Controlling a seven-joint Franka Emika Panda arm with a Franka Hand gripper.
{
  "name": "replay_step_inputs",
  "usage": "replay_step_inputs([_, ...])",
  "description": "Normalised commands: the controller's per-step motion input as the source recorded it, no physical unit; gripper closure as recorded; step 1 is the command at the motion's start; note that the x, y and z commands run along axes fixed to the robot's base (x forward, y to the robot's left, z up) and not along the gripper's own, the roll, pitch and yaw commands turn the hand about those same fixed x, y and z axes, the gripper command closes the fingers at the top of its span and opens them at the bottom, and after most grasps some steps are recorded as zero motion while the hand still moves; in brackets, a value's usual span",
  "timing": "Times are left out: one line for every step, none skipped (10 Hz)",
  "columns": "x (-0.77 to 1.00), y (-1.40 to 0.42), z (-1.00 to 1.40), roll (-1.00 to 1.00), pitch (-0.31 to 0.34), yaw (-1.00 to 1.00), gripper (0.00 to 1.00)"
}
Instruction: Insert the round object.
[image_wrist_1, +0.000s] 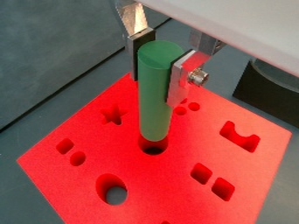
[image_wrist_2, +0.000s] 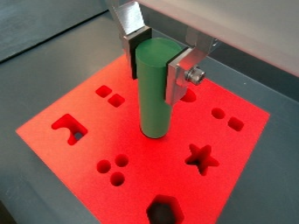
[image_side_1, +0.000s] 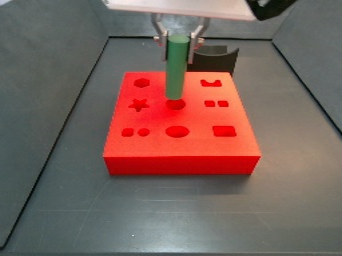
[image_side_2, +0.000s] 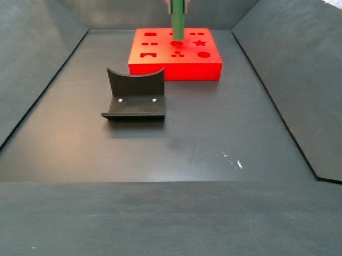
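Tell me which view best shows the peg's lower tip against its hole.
A wrist view: the green peg, held by the end effector, meets a round hole in the red block. In the other wrist view the tip hides the hole. A side view shows it smaller; the far one barely.

Place: you are looking at a robot test cell in a lab.
Enclosure: dark walled bench (image_side_2: 174, 140).
Rig: red block (image_side_1: 181, 125) with shaped cutouts, dark fixture (image_side_2: 135, 96).
End effector (image_wrist_1: 163, 54): above the block.
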Motion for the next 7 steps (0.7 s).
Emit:
replay_step_inputs([0.05,-0.16,-0.48,0.09,-0.131,0.07,1.00])
replay_step_inputs([0.21,-0.11,-0.51,0.12,-0.149,0.15,1.00])
replay_step_inputs([0.22,-0.04,-0.17,0.16,-0.174,0.23,1.00])
replay_step_inputs([-0.43,0.01,0.56,0.04,-0.459,0.17,1.00])
replay_step_inputs([0.03,0.00,0.14,0.20,-0.040,0.34,1.00])
replay_step_inputs([0.00,-0.02,-0.01,0.00,0.000,0.00,1.00])
replay_step_inputs([0.00,-0.10,-0.02,0.04,0.000,0.00,1.00])
